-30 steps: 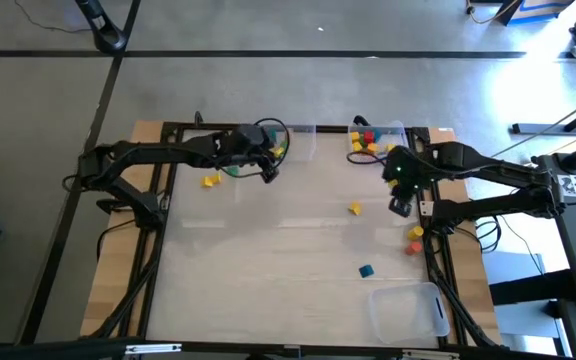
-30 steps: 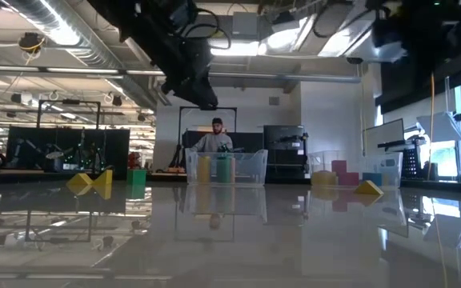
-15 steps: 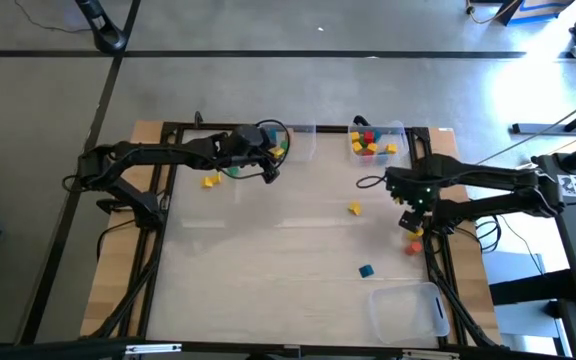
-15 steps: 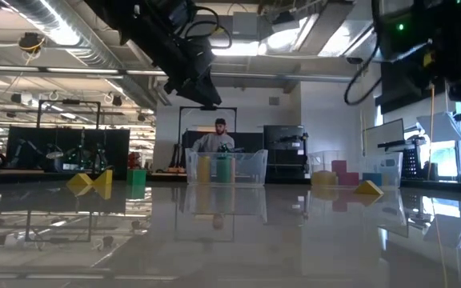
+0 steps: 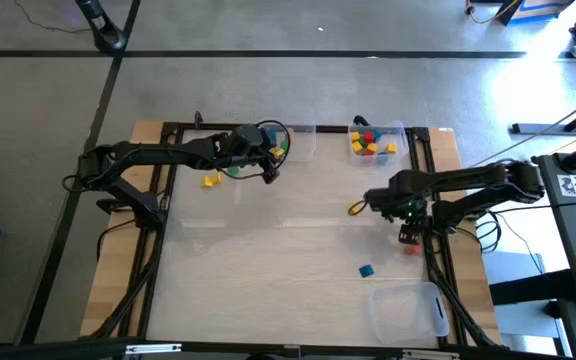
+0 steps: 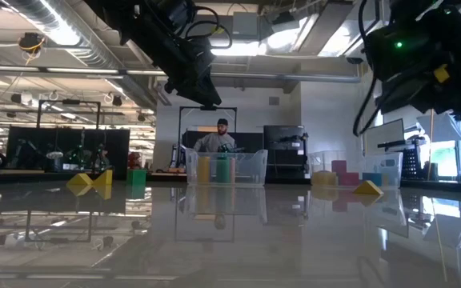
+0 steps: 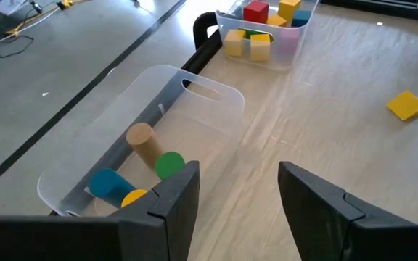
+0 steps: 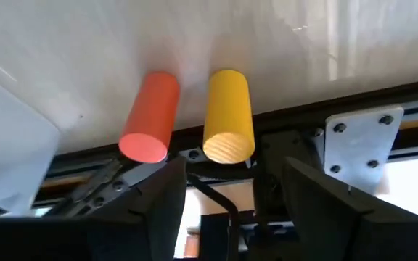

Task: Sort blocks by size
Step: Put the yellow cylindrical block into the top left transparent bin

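High view: two dark robot arms are working over a pale wooden table [image 5: 268,250] framed by black rails. The right gripper [image 5: 405,233] is now hanging near the table's right edge, having swung down from the far clear plastic bin of red, yellow and blue blocks [image 5: 373,143], where it was a second ago. Its fingers are spread and holding nothing, as the right wrist view shows. That view is looking straight at an orange wooden cylinder [image 8: 151,117] and a yellow wooden cylinder [image 8: 228,114] lying side by side, close together, against the black rail. This suggests one block has just been dropped off and these two are likely next. The left gripper [image 7: 232,192] is staying put, fingers parted and empty, hovering just beside a clear plastic bin holding tan, green, blue and yellow cylinders [image 7: 140,156]. Loose pieces are still waiting: a yellow block [image 5: 210,181] near the left arm, another yellow block [image 5: 354,208] mid-table, and a blue block [image 5: 366,270] closer in. An empty clear bin [image 5: 408,310] is sitting at the near right corner.
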`<state>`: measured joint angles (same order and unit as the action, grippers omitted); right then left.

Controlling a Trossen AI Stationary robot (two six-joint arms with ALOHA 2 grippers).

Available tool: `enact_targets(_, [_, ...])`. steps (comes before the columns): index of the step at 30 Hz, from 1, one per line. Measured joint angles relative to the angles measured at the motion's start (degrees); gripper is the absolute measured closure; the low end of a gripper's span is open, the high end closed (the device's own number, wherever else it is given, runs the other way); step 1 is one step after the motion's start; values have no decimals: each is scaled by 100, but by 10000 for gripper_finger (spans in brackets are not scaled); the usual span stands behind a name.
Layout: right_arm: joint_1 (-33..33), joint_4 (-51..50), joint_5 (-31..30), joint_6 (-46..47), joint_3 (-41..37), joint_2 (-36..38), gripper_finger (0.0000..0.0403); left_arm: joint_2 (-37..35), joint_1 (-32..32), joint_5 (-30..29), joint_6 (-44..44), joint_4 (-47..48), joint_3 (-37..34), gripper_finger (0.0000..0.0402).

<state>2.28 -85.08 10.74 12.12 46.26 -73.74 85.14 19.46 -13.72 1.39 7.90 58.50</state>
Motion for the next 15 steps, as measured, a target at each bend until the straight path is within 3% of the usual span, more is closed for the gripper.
enact_targets(7, [-429,99,-118,14,0,-527,182,2,1,0,-10,14,2,226])
enact_targets(15, [-456,120,-220,163,-1,-721,182,2,1,1,-31,23,4,226])
